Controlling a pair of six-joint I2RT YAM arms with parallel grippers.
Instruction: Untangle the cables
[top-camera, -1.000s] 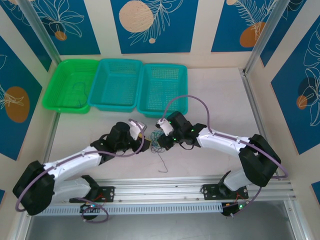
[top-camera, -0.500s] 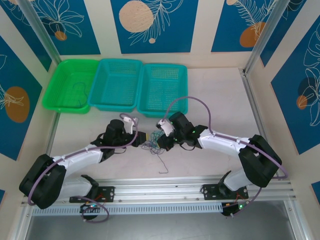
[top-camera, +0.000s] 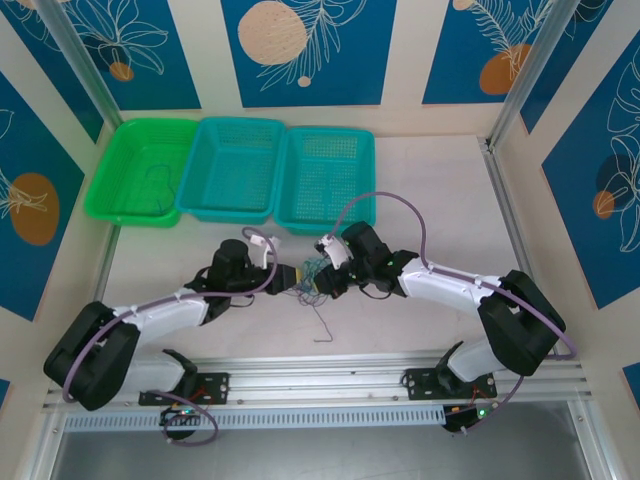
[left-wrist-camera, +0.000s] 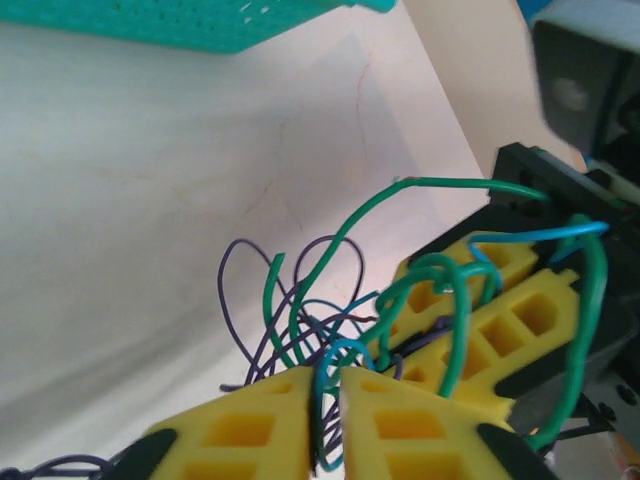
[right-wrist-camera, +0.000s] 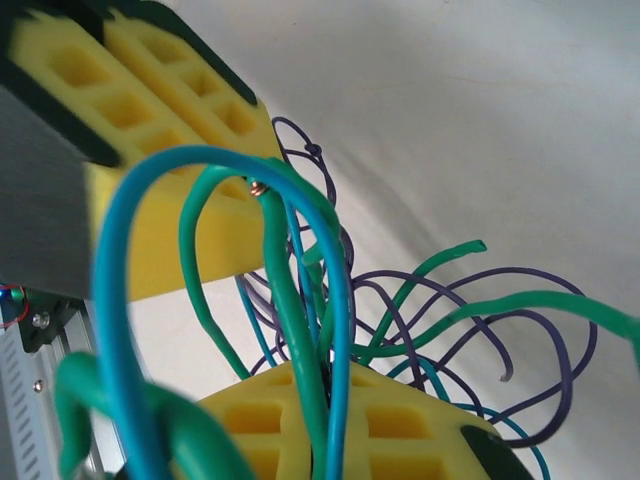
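From above, the small knot of thin green, blue and purple cables (top-camera: 312, 278) hung above the pale counter (top-camera: 430, 210), between your left pincer (top-camera: 292, 277) and right pincer (top-camera: 330, 282). The green plastic basket (top-camera: 100, 195) seemed to hold one dark strand. The two teal mesh baskets (top-camera: 279, 180) looked empty. At the left wrist, the left pincer (left-wrist-camera: 330, 400) was clamped on blue-green strands. At the right wrist, the right pincer (right-wrist-camera: 315, 400) pinched green and blue ones. You'd have done best drawing apart slowly and watching for snags.

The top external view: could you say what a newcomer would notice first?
A small tangle of thin green, blue and purple wires hangs above mid-table, pinched from both sides. The left arm's yellow foam fingers and the right arm's yellow foam fingers are each shut on strands. Three plastic mesh baskets, one green and two teal, line the far edge.
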